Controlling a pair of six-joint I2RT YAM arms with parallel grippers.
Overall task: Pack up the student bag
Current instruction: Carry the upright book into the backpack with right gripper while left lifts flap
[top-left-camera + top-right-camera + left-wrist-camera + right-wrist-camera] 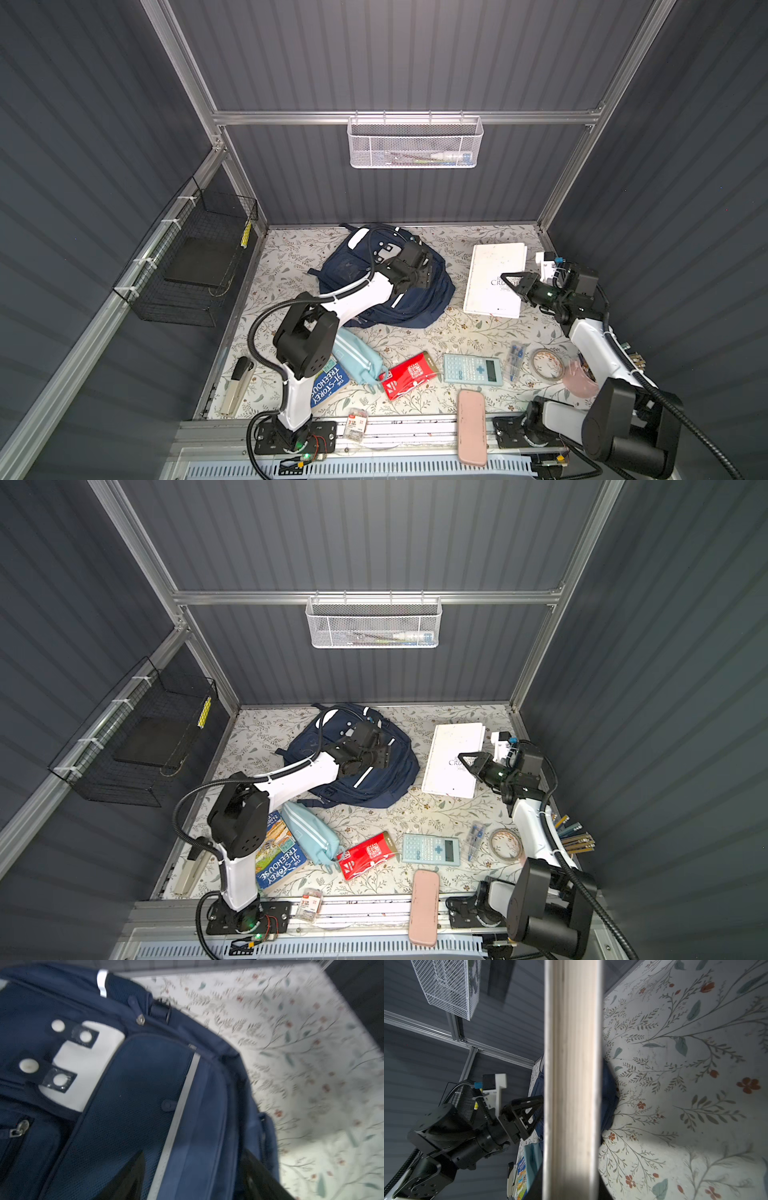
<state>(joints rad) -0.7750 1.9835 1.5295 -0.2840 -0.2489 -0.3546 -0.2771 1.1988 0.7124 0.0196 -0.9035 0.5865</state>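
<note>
A large navy blue fabric backpack (428,299) lies flat with its front face up on the floral tabletop (415,345), at the far side and a little left of centre. Its top end points toward the far wall. A white patch (89,1068) carries navy tabs with pale round studs. White reflective stripes (182,1093) run along the front pocket.

The left arm (353,297), white-shelled with black joints, is based at 7 o'clock and leans out toward 1 o'clock, wrist bent downward. Its black parallel left gripper (424,272) points down. In the blurred wrist view its fingers (259,1172) seem spread apart, gripping nothing. The matching right arm (598,353) is based at 5 o'clock and slants toward 12, wrist turned to 9 o'clock. The right gripper (510,282) is clamped on the edge of a white hardcover book (494,266).
</note>
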